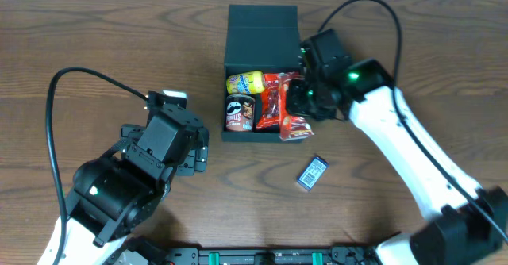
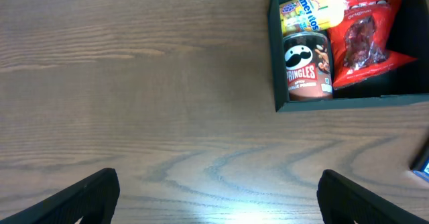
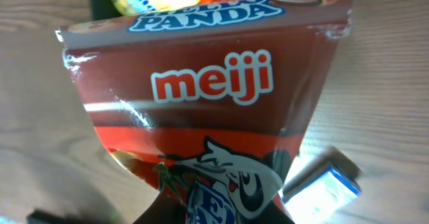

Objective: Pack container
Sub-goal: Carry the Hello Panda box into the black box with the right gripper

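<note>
We show the packing step: the right gripper (image 1: 305, 98), pinched narrow on a Meiji pouch (image 3: 214, 96), hangs at the near right corner of the open container (image 1: 262, 39) at far centre (can (image 1: 240, 113), candy roll (image 1: 244, 82) and red bag (image 1: 274, 102) already inside). The left gripper (image 2: 216, 197) is spread wide and empty, left of it. Next, we judge, the pouch must clear the rim before release.

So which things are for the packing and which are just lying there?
For packing: container, Mentos roll, Pringles can, red snack bag, Meiji pouch in the right gripper.
Lying about: small blue-and-white packet on the table, maybe next.
</note>
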### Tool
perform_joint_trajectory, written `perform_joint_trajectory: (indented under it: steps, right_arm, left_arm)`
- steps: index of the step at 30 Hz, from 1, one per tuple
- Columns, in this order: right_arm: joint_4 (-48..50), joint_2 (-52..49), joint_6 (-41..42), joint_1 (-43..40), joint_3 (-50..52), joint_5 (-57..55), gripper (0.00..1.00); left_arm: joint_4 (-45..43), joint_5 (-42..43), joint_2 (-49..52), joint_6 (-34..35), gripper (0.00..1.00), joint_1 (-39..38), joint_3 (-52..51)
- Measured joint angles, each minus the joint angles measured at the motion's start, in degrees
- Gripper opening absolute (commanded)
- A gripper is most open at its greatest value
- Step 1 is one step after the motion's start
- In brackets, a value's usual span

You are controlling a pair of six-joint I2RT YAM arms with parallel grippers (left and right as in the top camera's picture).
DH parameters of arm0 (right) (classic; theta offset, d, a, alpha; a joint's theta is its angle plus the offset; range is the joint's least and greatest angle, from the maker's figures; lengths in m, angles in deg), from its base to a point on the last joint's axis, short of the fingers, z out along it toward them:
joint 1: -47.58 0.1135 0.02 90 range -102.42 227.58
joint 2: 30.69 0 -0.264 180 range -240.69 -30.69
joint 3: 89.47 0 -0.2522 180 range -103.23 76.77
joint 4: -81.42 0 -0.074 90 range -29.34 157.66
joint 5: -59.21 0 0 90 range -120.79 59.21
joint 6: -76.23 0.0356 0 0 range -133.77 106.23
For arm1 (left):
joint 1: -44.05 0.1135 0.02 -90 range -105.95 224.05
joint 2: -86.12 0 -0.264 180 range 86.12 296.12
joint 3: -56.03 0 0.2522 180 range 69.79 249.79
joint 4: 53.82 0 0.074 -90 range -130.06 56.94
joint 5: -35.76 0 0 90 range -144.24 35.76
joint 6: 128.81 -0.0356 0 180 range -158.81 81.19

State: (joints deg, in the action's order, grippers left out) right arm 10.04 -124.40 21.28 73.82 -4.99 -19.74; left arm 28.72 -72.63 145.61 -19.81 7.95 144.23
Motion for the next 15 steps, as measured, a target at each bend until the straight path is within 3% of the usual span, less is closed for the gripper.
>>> perform_joint_trajectory:
  steps: [15]
  right_arm:
    - [9.25,-12.13,4.52,1.01,0.00,-2.84,0.01]
  left_arm:
    - [-0.07,0.04,0.00,0.00,0.95,0.00,0.00]
